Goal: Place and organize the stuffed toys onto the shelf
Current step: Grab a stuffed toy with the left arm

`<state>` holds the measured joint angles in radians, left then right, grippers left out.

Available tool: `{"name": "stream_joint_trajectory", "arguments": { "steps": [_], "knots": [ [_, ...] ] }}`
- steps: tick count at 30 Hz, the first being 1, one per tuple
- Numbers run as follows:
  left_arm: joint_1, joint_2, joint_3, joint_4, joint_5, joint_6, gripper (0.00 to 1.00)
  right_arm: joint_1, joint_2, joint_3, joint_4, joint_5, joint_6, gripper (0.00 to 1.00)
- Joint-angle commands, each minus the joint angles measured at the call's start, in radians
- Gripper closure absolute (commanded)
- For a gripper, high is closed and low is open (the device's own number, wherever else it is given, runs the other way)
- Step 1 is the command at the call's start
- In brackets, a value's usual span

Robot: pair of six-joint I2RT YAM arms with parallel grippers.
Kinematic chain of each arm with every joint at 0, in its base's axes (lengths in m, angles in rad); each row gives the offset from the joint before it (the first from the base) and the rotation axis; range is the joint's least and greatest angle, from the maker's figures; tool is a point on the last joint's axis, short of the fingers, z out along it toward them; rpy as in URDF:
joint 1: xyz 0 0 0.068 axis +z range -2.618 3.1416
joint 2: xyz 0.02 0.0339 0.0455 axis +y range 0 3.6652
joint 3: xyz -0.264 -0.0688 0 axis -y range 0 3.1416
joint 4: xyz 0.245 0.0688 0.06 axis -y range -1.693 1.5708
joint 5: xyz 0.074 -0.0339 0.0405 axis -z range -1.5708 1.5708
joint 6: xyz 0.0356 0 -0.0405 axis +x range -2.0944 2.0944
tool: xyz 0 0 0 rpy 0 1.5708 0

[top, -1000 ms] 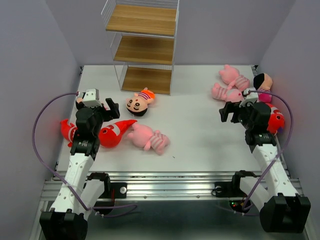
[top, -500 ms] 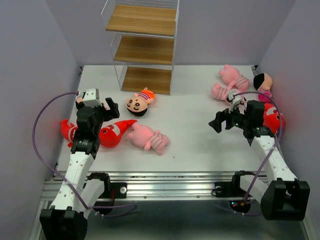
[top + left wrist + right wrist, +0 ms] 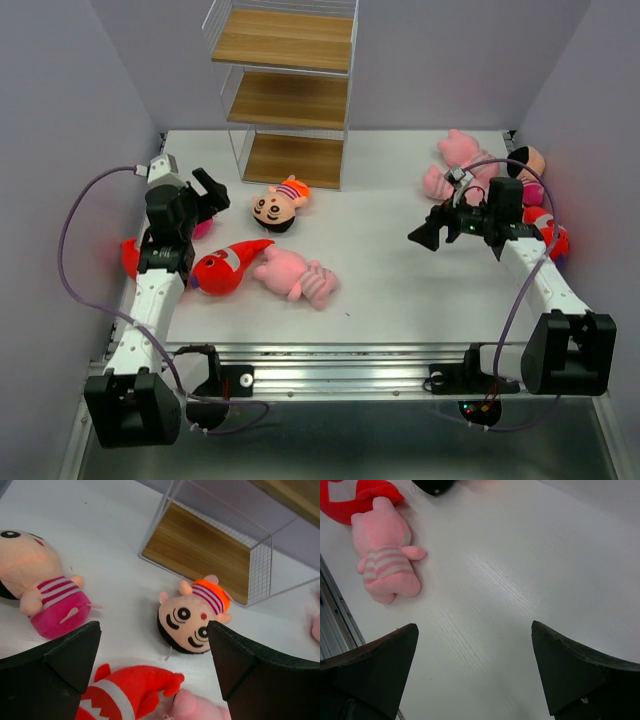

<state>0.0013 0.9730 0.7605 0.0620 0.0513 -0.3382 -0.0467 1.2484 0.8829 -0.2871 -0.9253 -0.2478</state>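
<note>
The left gripper is being held wide open and empty; a doll is lying just ahead, near the shelf. The right gripper is being held wide too, with a pink animal well apart ahead.

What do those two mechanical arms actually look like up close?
The left arm and right arm have white tube-like links between chunky black joints, each on a black base. A thin purple cable loops alongside each. The left gripper and right gripper end in two black wedge-shaped fingers.
</note>
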Motion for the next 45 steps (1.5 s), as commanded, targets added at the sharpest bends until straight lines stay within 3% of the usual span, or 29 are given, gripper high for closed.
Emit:
{"name": "stream_joint_trajectory", "arguments": {
  "steps": [1,4,8,24,30,33,34,38,45],
  "knots": [
    [0.071,0.099,0.114,-0.032,-0.007,-0.238,0.02,-0.007,-0.061,-0.01,0.008,-0.046,-0.021,0.0],
    [0.144,0.235,0.193,-0.15,-0.024,-0.343,0.05,-0.007,-0.101,-0.018,0.023,-0.034,-0.016,0.0],
    [0.186,0.392,0.304,-0.264,-0.094,-0.331,0.07,-0.007,-0.122,-0.021,0.028,-0.029,-0.015,0.0],
    [0.223,0.676,0.37,-0.257,-0.14,-0.237,0.15,-0.007,-0.095,-0.024,0.031,-0.012,-0.028,0.0],
    [0.223,0.747,0.382,-0.243,-0.088,-0.209,0.31,-0.007,-0.073,-0.024,0.031,0.006,-0.034,0.0],
    [0.226,0.757,0.372,-0.229,-0.065,-0.196,0.5,-0.007,-0.066,-0.025,0.031,0.013,-0.038,0.0],
    [0.226,0.753,0.362,-0.222,-0.058,-0.193,0.67,-0.007,-0.066,-0.027,0.031,0.016,-0.039,0.0],
    [0.227,0.704,0.336,-0.195,0.011,-0.176,0.99,-0.007,-0.064,-0.025,0.031,0.019,-0.042,0.0],
    [0.21,0.531,0.272,-0.145,0.249,-0.082,1.0,-0.007,-0.078,-0.035,0.029,-0.039,-0.051,0.0]
  ]
}}
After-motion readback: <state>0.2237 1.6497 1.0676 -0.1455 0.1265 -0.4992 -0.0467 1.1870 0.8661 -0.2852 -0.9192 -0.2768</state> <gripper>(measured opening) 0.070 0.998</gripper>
